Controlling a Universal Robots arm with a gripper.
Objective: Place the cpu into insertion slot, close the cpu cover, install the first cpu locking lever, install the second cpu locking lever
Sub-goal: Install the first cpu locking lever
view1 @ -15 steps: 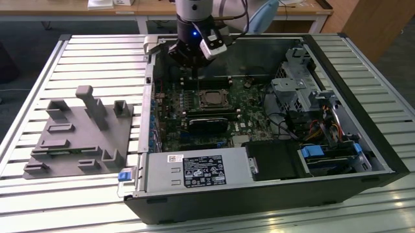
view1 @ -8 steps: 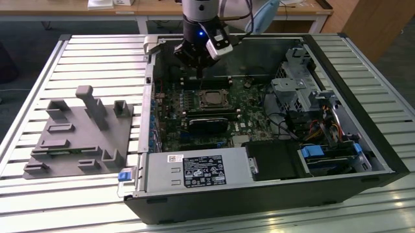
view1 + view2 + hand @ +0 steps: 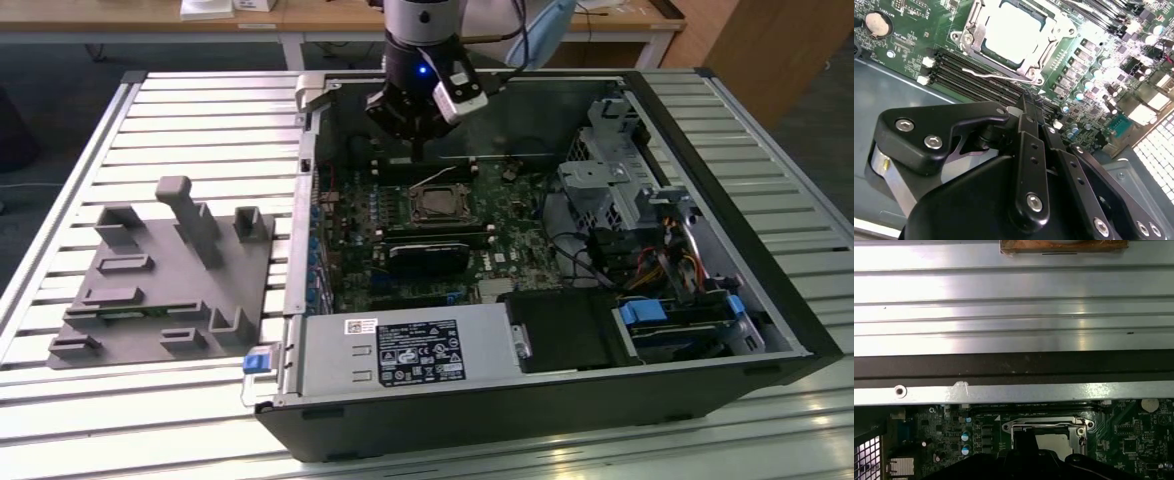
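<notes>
Jaws: in the second wrist view the black linkage gripper (image 3: 1026, 104) has its jaws drawn together to a narrow tip with nothing between them; it hangs just above the board, beside the socket and not touching it.
Memory slots: long black parallel slots (image 3: 954, 67) lie between the gripper and the socket.
Locking lever: a thin silvery wire lever (image 3: 985, 75) lies along the near edge of the socket; judged stiff but springy, best taken at its bent free end.
Cpu cover: the thin silvery metal square frame (image 3: 972, 25) surrounds the chip; it seems to lie down over it, though the glare makes that uncertain. Thin sheet, likely to flex; press on its free edge, not on the window.
Cpu: the small flat square chip with a pale silvery top (image 3: 1011, 27) sits inside the socket. Light, rigid, smooth-topped and likely slippery, delicate underneath; hold by opposite edges only.
Insertion slot: the small square metal-rimmed socket (image 3: 438, 204) sits in the green circuit board (image 3: 904, 45).
Case: the open black computer case (image 3: 534, 410) rests on the ribbed aluminium counter (image 3: 200, 110).
</notes>
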